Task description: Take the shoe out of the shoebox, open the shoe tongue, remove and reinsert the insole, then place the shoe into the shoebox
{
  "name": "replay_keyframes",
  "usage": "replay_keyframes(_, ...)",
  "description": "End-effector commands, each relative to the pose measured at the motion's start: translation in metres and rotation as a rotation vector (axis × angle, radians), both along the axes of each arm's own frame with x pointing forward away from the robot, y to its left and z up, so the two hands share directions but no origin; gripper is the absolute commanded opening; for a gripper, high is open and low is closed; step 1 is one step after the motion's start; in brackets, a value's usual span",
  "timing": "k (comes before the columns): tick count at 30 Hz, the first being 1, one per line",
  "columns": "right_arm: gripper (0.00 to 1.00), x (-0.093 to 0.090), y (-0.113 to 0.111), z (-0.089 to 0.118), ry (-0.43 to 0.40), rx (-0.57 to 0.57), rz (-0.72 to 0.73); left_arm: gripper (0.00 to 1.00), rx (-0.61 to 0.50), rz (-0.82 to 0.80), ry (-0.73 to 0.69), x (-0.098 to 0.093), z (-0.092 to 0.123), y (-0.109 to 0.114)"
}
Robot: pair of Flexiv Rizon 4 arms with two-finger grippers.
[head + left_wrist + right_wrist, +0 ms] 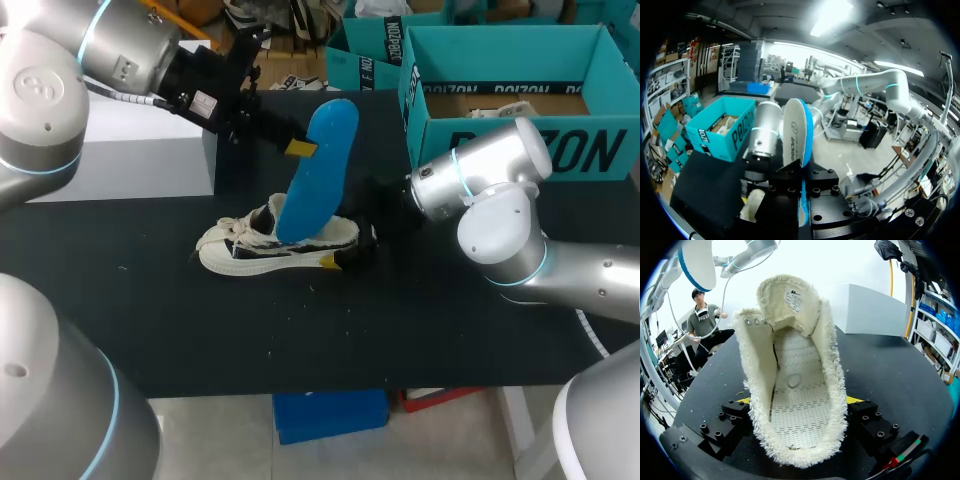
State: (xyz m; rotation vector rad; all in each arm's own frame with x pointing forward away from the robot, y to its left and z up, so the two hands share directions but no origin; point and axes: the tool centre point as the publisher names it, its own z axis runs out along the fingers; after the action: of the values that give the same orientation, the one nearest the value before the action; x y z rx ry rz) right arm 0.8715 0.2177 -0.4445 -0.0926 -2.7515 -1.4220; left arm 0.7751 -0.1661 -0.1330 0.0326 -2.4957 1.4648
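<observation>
A cream sneaker [260, 248] lies on the black table [400, 330], toe toward the left. My right gripper [345, 245] holds its heel end, one finger against each side; in the right wrist view the shoe [795, 390] fills the gap between the fingers, its tongue folded up and the bare inner sole showing. My left gripper [297, 147] is shut on a blue insole [318, 170], which stands nearly upright with its lower end in the shoe's opening. From the left wrist the insole [795, 135] rises ahead of the fingers. The teal shoebox [520, 150] stands open at the back right.
A white block [120, 150] sits on the table at the back left, behind my left arm. A second teal box [370, 55] stands behind the table next to the shoebox. The right arm's wrist [500, 220] hangs just in front of the shoebox.
</observation>
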Motion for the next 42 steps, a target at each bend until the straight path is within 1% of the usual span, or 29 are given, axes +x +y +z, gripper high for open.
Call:
replay_keyframes(1, 0.00, 0.001, 0.000, -0.003, 0.000, -0.001, -0.001, 0.00, -0.001, 0.003, -0.003, -0.001, -0.001, 0.000)
replay_keyframes(8, 0.00, 0.001, 0.000, -0.003, 0.000, -0.001, -0.001, 0.00, -0.001, 0.003, -0.003, -0.001, -0.001, 0.000)
replay_keyframes(9, 0.00, 0.001, 0.000, -0.003, 0.000, -0.001, -0.001, 0.00, -0.030, 0.015, 0.046, -0.002, 0.004, 0.002)
replay_keyframes(12, 0.00, 0.001, 0.000, -0.003, 0.000, -0.001, -0.001, 0.00, -0.113, 0.038, 0.126, -0.004, 0.022, 0.002)
replay_keyframes(15, 0.00, 0.001, 0.000, -0.003, 0.000, -0.001, -0.001, 0.00, -0.212, 0.030, 0.225, -0.007, 0.044, 0.000)
replay_keyframes(17, 0.00, 0.001, 0.000, -0.003, 0.000, -0.001, -0.001, 0.00, -0.230, 0.028, 0.206, -0.011, 0.057, -0.001)
replay_keyframes(19, 0.00, 0.001, 0.000, -0.003, 0.000, -0.001, -0.001, 0.00, -0.279, 0.026, 0.262, -0.014, 0.068, -0.002)
replay_keyframes(22, 0.00, 0.001, 0.000, -0.003, 0.000, -0.001, -0.001, 0.00, -0.337, 0.003, 0.297, -0.015, 0.080, -0.001)
replay_keyframes(26, 0.00, 0.001, 0.000, -0.003, 0.000, -0.001, -0.001, 0.00, -0.384, -0.021, 0.332, -0.015, 0.082, 0.002)
replay_keyframes(29, 0.00, 0.001, 0.000, -0.003, 0.000, -0.001, -0.001, 0.00, -0.402, -0.043, 0.332, -0.018, 0.083, 0.004)
replay_keyframes(35, 0.00, 0.001, 0.000, -0.003, 0.000, -0.001, -0.001, 0.00, -0.399, -0.074, 0.363, -0.026, 0.083, 0.007)
replay_keyframes(42, 0.00, 0.001, 0.000, -0.003, 0.000, -0.001, -0.001, 0.00, -0.430, -0.085, 0.375, -0.027, 0.097, 0.013)
